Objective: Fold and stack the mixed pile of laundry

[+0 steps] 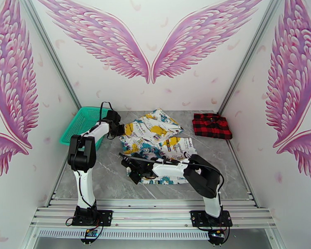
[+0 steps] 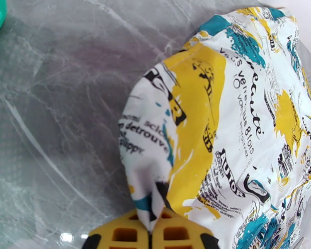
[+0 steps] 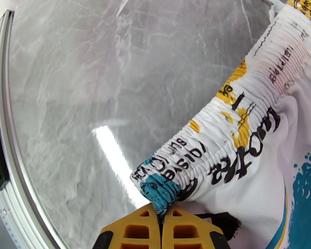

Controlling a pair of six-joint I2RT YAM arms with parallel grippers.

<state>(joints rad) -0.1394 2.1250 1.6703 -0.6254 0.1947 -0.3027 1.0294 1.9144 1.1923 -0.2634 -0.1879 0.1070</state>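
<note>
Teal basket (image 1: 81,119) stands left of the white printed garment (image 1: 155,127).

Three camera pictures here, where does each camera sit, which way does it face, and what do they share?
Top external: above and behind the bases, looking down over the table; left arm and right arm reach the printed garment.
Left wrist: on the left arm, looking down at a garment corner pinched in the left gripper.
Right wrist: on the right arm, looking down at the elastic waistband pinched in the right gripper.
Shared: the printed garment.
</note>
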